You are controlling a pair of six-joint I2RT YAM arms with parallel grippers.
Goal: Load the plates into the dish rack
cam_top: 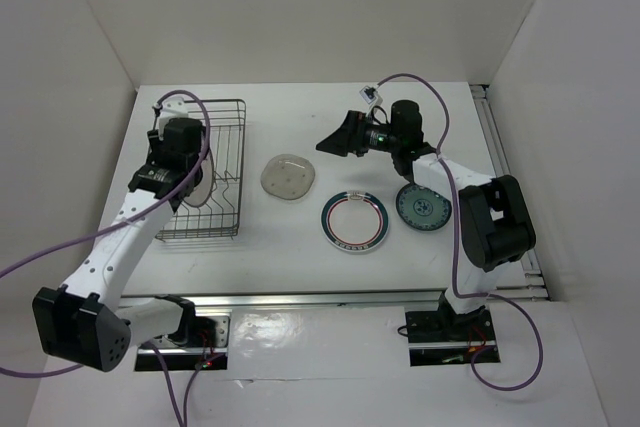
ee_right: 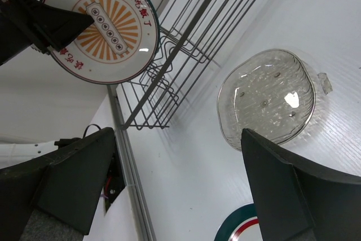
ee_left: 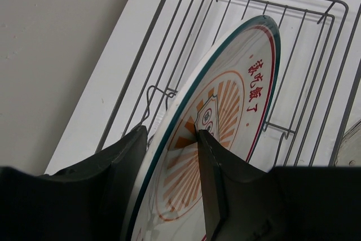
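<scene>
Over the dish rack (cam_top: pixel 243 167), my left gripper (ee_left: pixel 170 132) clamps the sunburst plate (ee_left: pixel 225 100) on edge, tilted above the wires (not yet seated, I judge). Next I'd lower it between two tines, then release. My right gripper (ee_right: pixel 176 139) hangs wide open and empty near the grey plate (ee_right: pixel 265 97); the ringed plate (cam_top: pixel 354 221) and teal plate (cam_top: pixel 420 207) lie flat beyond the rack.

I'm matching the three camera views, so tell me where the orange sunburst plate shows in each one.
Top external: the sunburst plate is left of centre, tilted, over the dish rack.
Left wrist: the plate fills the middle, gripped by the left pincer.
Right wrist: the plate is top left, face on.
Shared landmark: the dish rack's wires next to the plate.
</scene>
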